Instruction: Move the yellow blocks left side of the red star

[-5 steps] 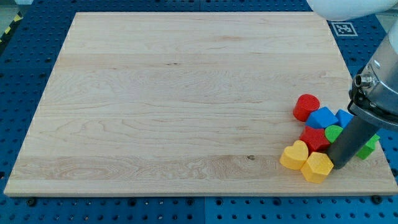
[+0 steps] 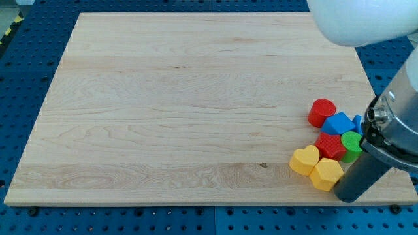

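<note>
Below the red star [image 2: 331,145], toward the view's bottom-right, my tip [image 2: 345,196], a bare rod holding nothing, is now sitting closer to the table's near edge than before beside the yellow hexagon [image 2: 326,174], which is touching the leftward-nudged yellow heart [image 2: 305,160].

The arm [image 2: 400,124] showed as a stout cylindrical body in pale grey, brushed-looking metal, entering from the view's right edge. A dark, nearly black collar ringed its lower end, and a small round silver fitting, like a screw head or button, sat on the collar's left side. From the collar ran a straight rod of dark charcoal colour, matte and smooth, thick and round in section. My tip [image 2: 346,198] was blunt and rounded, the same dark shade. Above, at the view's top right, a glossy white rounded housing [image 2: 362,19] bulged into sight, out of focus.
</note>
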You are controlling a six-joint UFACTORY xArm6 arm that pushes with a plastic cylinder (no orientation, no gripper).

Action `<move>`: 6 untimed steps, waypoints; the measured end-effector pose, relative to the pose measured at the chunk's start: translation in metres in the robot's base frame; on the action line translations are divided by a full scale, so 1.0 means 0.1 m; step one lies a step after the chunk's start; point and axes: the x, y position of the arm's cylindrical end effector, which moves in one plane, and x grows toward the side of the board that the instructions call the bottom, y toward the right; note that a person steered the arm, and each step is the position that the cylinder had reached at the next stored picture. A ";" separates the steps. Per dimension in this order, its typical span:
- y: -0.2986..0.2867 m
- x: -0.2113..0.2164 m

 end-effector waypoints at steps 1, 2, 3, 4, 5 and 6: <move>0.00 0.01; -0.04 -0.01; -0.18 -0.01; -0.36 -0.03; -0.58 -0.14; -0.65 -0.17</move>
